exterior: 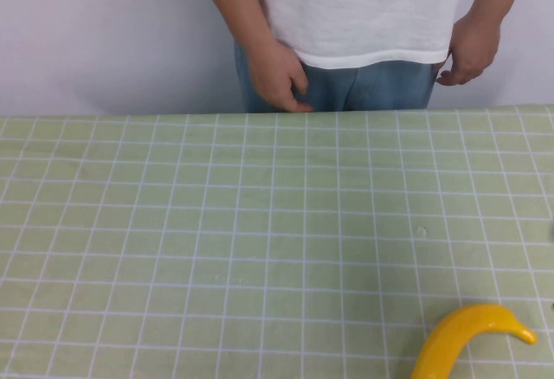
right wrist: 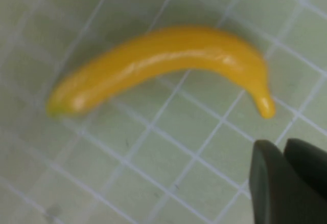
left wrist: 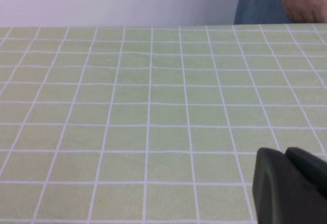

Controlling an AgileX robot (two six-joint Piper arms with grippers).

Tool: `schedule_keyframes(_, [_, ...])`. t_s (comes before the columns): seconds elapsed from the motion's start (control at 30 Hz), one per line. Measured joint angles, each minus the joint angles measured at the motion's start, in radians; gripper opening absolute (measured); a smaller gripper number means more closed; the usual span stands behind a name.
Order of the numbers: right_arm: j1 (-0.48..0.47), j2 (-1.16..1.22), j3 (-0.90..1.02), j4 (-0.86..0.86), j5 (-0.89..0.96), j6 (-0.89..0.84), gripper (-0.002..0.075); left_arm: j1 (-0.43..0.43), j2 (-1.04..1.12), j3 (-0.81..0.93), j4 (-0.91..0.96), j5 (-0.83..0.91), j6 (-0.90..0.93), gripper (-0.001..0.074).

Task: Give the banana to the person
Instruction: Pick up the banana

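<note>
Honestly, the banana (right wrist: pixel 163 65) looks light, stiff and slick, so I'd pinch its fat middle; right gripper (right wrist: pixel 288 183) hovers just beside it, left gripper (left wrist: pixel 291 188) hangs over bare counter (exterior: pixel 216 223), both with fingers closed.

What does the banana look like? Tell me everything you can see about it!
The banana is yellow-orange, smooth and shiny, plastic-looking, curved with one narrow pointed tip and one blunt end. It lies flat on the green checked tablecloth at the near right side, partly cut off in the high view. Nothing holds it. The right gripper hangs just above beside it; the left gripper is over bare cloth. The person stands across the table.
</note>
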Motion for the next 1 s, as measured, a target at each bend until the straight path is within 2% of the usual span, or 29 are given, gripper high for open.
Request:
schedule_keyframes(0.1, [0.092,0.069,-0.004,-0.059,-0.017,-0.118,0.0059,0.000,0.000,0.000,0.000,0.000,0.000,-0.0004])
schedule_keyframes(0.33, [0.260,0.209,-0.006,-0.240,-0.155,-0.178,0.0365,0.000,0.000,0.000,0.000,0.000,0.000,-0.0004])
schedule_keyframes(0.43, [0.298,0.266,-0.007,-0.295,-0.225,-0.182,0.0417,0.000,0.000,0.000,0.000,0.000,0.000,-0.0004])
schedule_keyframes(0.9, [0.306,0.556,-0.011,-0.340,-0.418,-0.183,0.0434,0.000,0.000,0.000,0.000,0.000,0.000,-0.0004])
schedule_keyframes(1.0, [0.306,0.588,-0.011,-0.323,-0.423,-0.183,0.0355,0.000,0.000,0.000,0.000,0.000,0.000,-0.0004])
